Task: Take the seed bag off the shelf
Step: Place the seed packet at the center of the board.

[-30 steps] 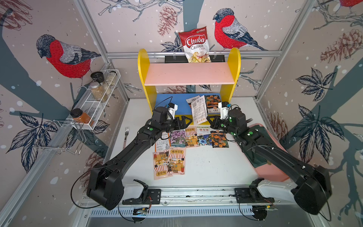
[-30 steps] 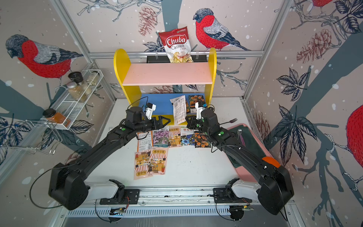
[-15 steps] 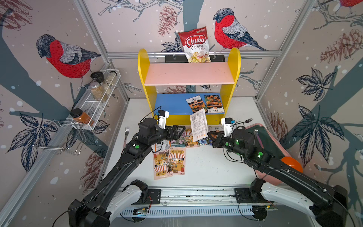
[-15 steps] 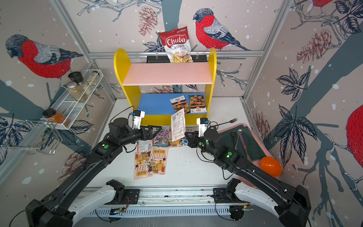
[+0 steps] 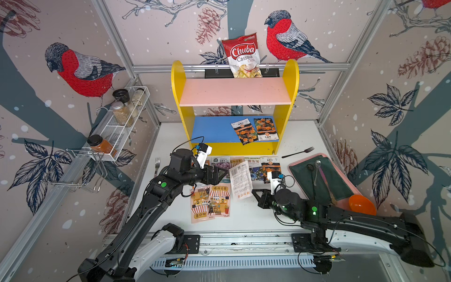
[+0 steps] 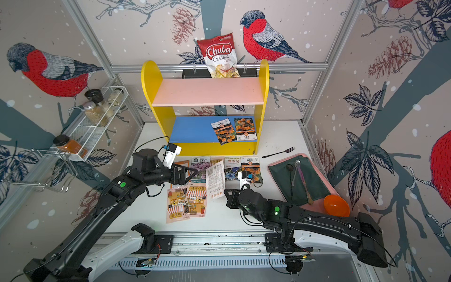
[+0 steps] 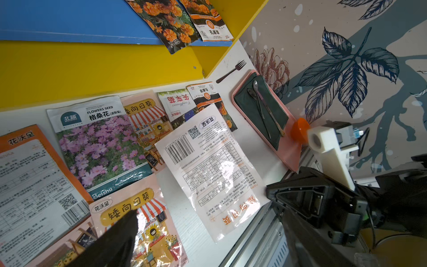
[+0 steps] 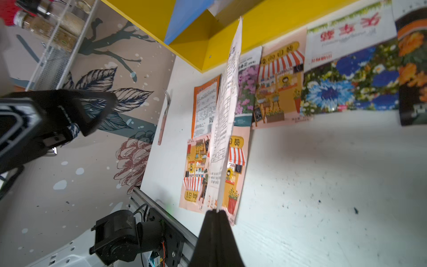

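Right gripper (image 8: 216,210) is clenched on one edge of a glossy white seed bag (image 5: 240,180) printed with a barcode. The bag is held up off the white tabletop (image 5: 256,219), in front of and clear of the yellow-sided shelf (image 5: 231,148) with its pink and blue boards. Left gripper (image 5: 216,174) hangs close by, jaws spread and holding nothing, above colourful flower packets (image 5: 220,201) lying flat on the table. Two orange marigold packets (image 5: 265,128) lie on the blue board — the pink one bare. Bullfinch-and-pinecone wallpaper (image 5: 80,70) lines the walls.
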Controlling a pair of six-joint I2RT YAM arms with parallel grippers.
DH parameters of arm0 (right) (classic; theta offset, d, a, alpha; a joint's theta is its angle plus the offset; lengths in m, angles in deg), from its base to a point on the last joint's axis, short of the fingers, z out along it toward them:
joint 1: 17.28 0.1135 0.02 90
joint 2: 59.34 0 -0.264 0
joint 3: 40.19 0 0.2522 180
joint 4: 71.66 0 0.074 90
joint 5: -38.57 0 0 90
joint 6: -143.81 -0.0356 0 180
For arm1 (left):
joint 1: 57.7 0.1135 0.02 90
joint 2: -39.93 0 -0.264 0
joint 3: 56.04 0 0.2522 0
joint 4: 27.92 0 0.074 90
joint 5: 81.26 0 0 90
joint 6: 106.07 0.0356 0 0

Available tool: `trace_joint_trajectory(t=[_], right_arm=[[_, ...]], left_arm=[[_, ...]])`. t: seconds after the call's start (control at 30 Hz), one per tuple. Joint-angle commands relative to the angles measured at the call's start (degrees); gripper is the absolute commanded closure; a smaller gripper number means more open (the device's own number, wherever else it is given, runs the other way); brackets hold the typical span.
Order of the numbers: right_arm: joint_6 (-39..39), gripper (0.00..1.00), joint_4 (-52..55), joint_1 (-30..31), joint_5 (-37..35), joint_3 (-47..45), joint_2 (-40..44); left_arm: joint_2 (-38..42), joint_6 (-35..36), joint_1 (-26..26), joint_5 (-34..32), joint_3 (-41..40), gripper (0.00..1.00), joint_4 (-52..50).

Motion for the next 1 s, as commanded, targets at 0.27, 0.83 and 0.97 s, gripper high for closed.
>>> trace_joint_trajectory(t=[0.27,0.83,0.97], right_arm=[[-13.47,1.00,-8.20,7.34,-8.89,-5.23,-5.69],[-15.72,1.00,-7.09,9.04,-8.57,-6.12,-13.25],[-16.69,1.00,-5.70,10.00,-8.25,-5.74,-15.40]], left_arm=[[1.40,2.22,0.10,0.56,1.02,0.03,-3.06],[1.39,2.33,0.10,0.44,0.23,0.03,-2.36],[1.45,2.17,0.10,0.47,0.22,0.03,-2.18]])
